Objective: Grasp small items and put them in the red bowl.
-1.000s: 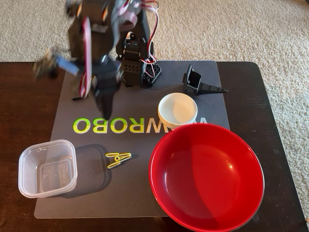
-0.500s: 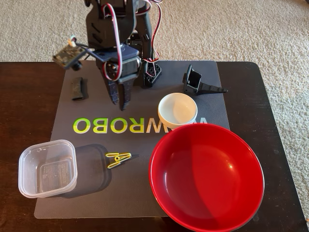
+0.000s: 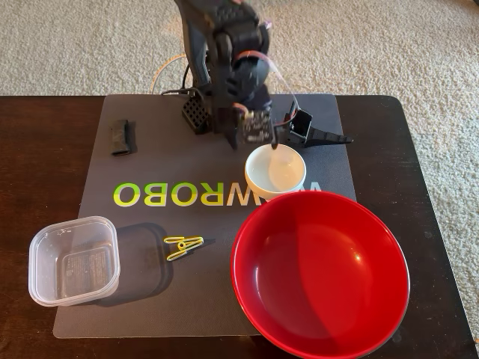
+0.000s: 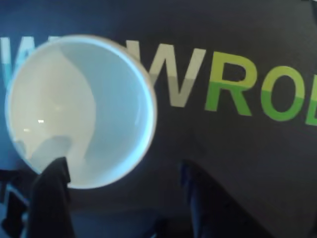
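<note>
- My hand (image 4: 121,191) hangs spread open over the small white bowl's (image 4: 79,109) rim, 1 finger (image 4: 52,193) overlapping it.
- The red bowl (image 3: 320,275) sits just beside.

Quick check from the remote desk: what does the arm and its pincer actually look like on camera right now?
In the fixed view the arm is black plastic, blocky, with perforated housing near its base, thin pale and red wires looping beside it, and a small circuit board low on the wrist. In the wrist view the pincer shows two dark, matte fingers, blurred at the edges.
</note>
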`<state>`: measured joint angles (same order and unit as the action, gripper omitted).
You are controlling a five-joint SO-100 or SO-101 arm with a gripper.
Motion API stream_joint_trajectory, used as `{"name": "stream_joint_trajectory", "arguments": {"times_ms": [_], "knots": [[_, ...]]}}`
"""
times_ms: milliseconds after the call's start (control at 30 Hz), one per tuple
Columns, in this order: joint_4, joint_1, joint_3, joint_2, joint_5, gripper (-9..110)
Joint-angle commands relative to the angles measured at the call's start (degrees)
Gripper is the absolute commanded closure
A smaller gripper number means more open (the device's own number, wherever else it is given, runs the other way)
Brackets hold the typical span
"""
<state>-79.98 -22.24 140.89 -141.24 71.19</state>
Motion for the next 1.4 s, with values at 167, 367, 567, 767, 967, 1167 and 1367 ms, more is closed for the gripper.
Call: {"name": "stream_joint_trajectory", "arguments": {"times_ms": [167,367,567,767,967,1167,1367], "knots": [[17.2,2.5,14.6,-1.9,2.5,72],[24.8,4.2,12.0,8.6,1.2,72],[25.3,3.9,8.2,15.6,-6.4,88],[27.0,5.2,7.7,17.6,-12.7,101],[20.2,7.7,8.7,3.2,-14.9,101],[1.9,1.4,4.5,-21.4,-21.9,101],[-2.7,4.0,-6.5,-20.2,-25.2,101]]}}
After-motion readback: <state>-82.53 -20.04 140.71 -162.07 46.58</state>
